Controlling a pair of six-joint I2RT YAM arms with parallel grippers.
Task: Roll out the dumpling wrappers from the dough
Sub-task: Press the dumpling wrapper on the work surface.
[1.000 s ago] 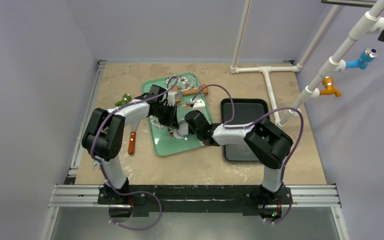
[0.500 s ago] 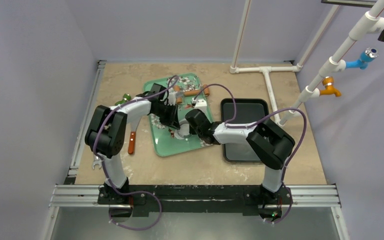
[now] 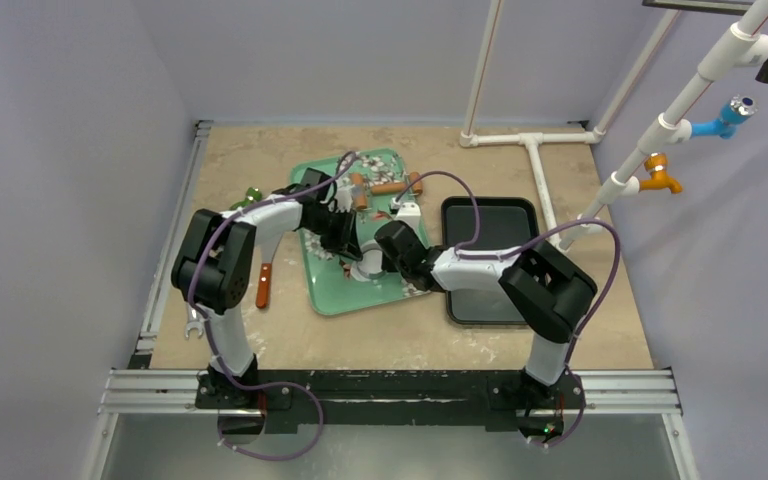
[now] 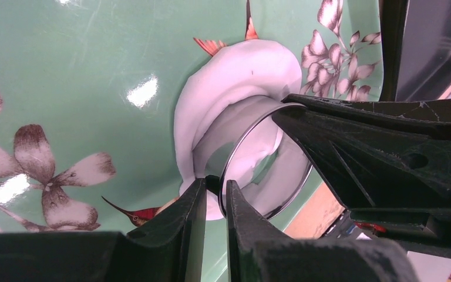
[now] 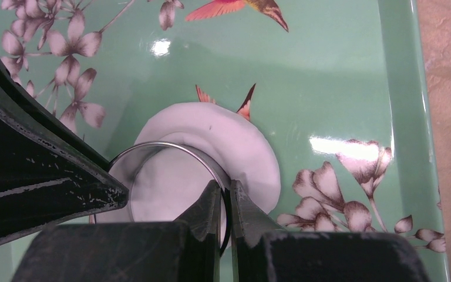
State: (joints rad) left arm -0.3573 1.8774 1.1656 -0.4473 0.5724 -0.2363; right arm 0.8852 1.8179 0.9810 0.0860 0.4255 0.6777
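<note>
In the left wrist view, the left fingers (image 4: 182, 217) are clenched on the wall of the metal ring (image 4: 238, 147) at bottom centre. The ring sits on the flattened dough (image 4: 235, 76), which spreads past it toward the top of the frame. The ring's lower right seems to overhang bare green tray (image 4: 64, 70). In the right wrist view, the right fingers (image 5: 202, 211) pinch the opposite side of the rim. Both arms are equally near, so the ring probably needs shifting toward the dough's centre before any press.
</note>
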